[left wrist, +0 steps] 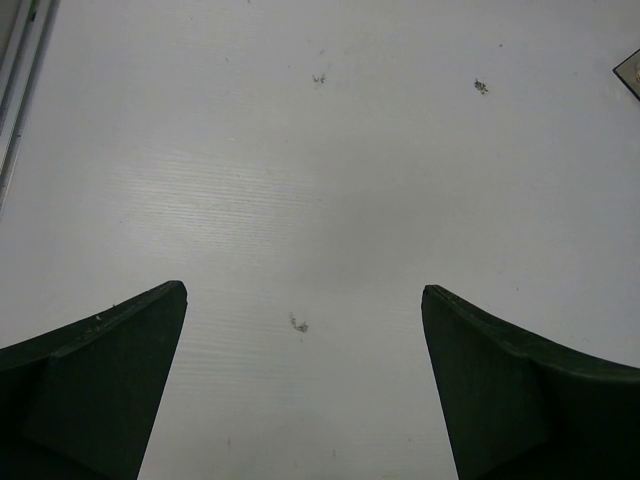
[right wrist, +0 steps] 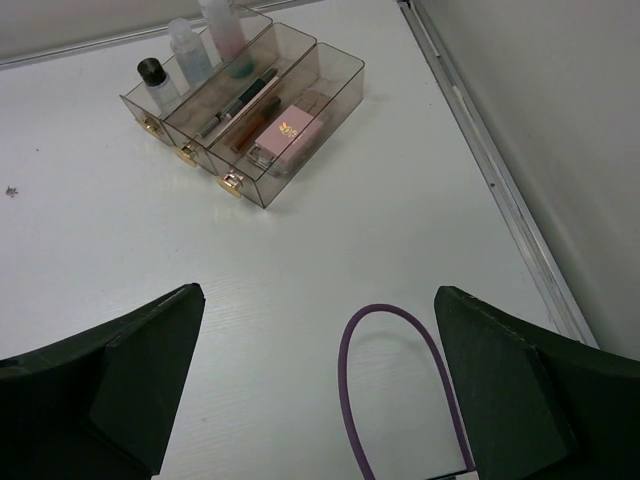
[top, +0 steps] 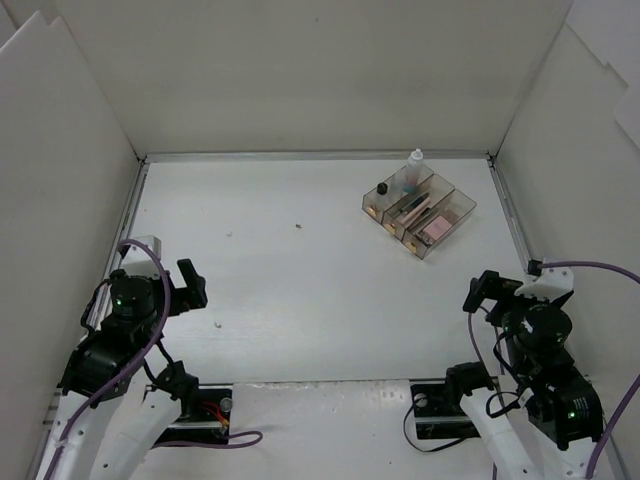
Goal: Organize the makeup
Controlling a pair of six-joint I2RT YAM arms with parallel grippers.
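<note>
The makeup lies in the clear smoky three-compartment tray point(top: 468, 212) at the far right of the table, also in the right wrist view point(right wrist: 335, 120). Small clear bottles point(right wrist: 185, 45), one with a black cap point(right wrist: 152, 80), stand in its left compartment. Thin dark pencils point(right wrist: 240, 100) lie in the middle one, and the pink square compact point(right wrist: 288, 135) in the right one. My left gripper point(top: 190, 285) point(left wrist: 304, 288) is open and empty over bare table at the near left. My right gripper point(top: 487, 292) point(right wrist: 320, 290) is open and empty, well short of the tray.
White walls enclose the table on the left, back and right point(top: 560, 130). A purple cable loop point(right wrist: 400, 320) lies on the table between my right fingers. Small dark specks point(left wrist: 298, 324) dot the surface. A tray corner point(left wrist: 630, 75) shows at the left wrist view's edge.
</note>
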